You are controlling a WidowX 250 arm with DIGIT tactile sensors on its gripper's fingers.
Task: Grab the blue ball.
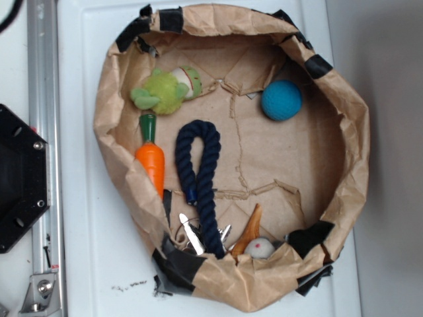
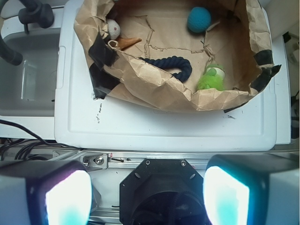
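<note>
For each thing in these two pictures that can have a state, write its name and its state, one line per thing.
blue ball: lying free on the bin floor, not gripped
gripper: open, empty, outside the bin
paper bin: open-topped, rim rolled and taped
navy rope loop: lying flat
green plush toy: on its side
carrot toy: leaning against the bin wall

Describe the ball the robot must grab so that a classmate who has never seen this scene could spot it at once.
Find the round brown paper basin with black tape on its rim. On its floor, at the side far from the green plush toy, lies the teal-blue fuzzy ball, alone. It is larger than the white-grey ball with a red dot.
</note>
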